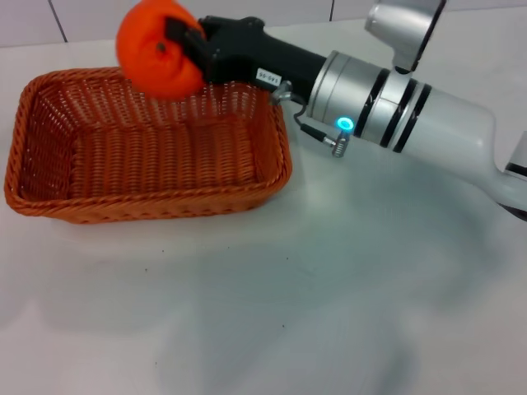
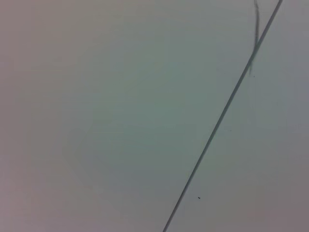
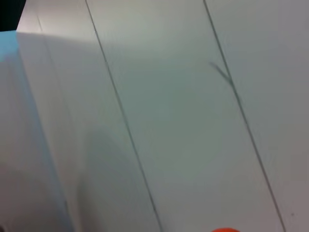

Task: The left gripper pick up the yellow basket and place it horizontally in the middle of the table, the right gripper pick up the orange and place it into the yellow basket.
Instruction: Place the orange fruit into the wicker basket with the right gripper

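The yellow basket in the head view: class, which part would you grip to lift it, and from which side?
Grip the braided rim of the yellow basket, coming from above at its right short wall. The sides slope outward, so only the rim gives a narrow edge to pinch. The right hand holds the orange over the far rim, so that side is probably best avoided.

Yellow basket: rectangular woven wicker, orange-brown, braided rim, sloped sides; upright on the table, long side across, left of centre.
Orange: round, bright orange, dark stem spot; clamped in the right gripper, raised above the basket's far rim.
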You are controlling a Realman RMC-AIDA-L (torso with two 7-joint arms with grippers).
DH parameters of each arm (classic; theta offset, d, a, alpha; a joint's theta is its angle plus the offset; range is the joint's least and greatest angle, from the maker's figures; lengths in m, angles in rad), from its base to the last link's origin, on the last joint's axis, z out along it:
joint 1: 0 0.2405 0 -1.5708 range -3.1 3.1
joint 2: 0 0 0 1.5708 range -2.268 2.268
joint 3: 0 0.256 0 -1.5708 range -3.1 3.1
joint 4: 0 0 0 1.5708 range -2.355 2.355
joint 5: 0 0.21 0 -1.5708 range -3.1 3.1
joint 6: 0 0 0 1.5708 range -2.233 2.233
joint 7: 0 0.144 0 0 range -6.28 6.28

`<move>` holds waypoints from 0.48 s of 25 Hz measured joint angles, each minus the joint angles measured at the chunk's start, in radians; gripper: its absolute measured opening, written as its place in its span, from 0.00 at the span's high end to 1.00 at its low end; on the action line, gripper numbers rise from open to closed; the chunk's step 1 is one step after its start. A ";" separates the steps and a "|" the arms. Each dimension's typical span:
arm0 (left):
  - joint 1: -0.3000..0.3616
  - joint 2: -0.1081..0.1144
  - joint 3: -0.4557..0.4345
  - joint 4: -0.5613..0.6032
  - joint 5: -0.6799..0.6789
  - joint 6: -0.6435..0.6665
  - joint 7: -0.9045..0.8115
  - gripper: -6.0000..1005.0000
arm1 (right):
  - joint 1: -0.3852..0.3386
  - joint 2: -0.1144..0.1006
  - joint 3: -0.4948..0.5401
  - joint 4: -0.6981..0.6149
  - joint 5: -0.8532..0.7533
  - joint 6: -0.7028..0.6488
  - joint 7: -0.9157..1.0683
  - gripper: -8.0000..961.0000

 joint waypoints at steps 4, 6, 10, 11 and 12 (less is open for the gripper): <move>-0.001 0.000 0.000 -0.001 -0.002 0.001 0.000 0.09 | -0.007 0.000 -0.006 -0.002 -0.010 -0.003 0.028 0.93; -0.002 0.000 0.000 -0.002 -0.002 0.001 0.000 0.09 | -0.015 0.000 -0.006 -0.002 -0.010 -0.010 0.029 0.92; -0.006 0.000 -0.002 -0.002 -0.002 0.001 0.000 0.09 | -0.023 -0.001 -0.007 0.001 -0.008 -0.014 0.029 0.88; -0.007 0.000 -0.003 -0.002 -0.002 0.001 0.001 0.09 | -0.023 -0.001 -0.007 0.002 -0.007 -0.014 0.029 0.85; -0.007 0.000 -0.003 -0.002 -0.002 0.001 0.001 0.09 | -0.023 -0.001 -0.007 0.003 -0.006 -0.014 0.029 0.83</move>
